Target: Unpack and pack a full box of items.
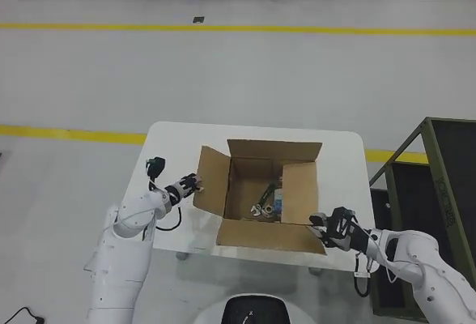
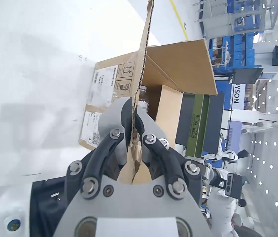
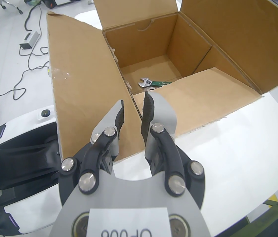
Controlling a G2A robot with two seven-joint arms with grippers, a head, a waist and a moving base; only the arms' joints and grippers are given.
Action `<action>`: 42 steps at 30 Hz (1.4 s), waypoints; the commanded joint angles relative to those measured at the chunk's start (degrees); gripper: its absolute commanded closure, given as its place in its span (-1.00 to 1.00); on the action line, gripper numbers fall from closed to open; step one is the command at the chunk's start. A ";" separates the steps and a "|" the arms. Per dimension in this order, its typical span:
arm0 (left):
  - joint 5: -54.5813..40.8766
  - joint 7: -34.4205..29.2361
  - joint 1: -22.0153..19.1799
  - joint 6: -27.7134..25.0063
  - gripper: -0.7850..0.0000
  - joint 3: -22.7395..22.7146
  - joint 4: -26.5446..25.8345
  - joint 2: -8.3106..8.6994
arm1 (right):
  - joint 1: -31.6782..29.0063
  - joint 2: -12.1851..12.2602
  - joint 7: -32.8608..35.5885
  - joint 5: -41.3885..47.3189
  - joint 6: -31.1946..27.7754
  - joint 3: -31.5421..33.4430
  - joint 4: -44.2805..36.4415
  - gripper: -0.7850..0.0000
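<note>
Presently: brown cardboard box, flaps spread, mid white surface; left tool clamped on its side flap, right tool parted, empty, at near flap corner; green-handled adjustable wrench still inside, unpacking judged barely begun.

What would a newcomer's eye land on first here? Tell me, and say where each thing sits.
First comes the open cardboard box in the middle of the white table. The left gripper is shut on the flap on its side, while the right gripper stands open at the box's near corner. Down inside lies a green-handled wrench.
</note>
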 commanded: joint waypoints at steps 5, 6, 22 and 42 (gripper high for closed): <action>4.29 0.03 -0.34 0.77 1.00 0.98 0.13 0.76 | 0.11 -0.03 -0.19 0.16 -0.03 0.19 0.01 0.49; 4.38 -0.15 -0.44 1.04 1.00 1.08 0.44 0.84 | 0.12 -0.03 -0.24 0.18 -0.05 0.25 0.02 0.49; 10.99 -0.52 -1.18 3.51 -1.00 4.20 0.65 2.22 | -0.40 0.05 -0.75 0.21 0.74 1.75 -0.10 0.46; 38.40 -1.47 -1.34 8.42 -1.00 12.60 -3.42 3.79 | -3.56 1.11 -0.69 -1.46 3.54 10.54 3.42 0.47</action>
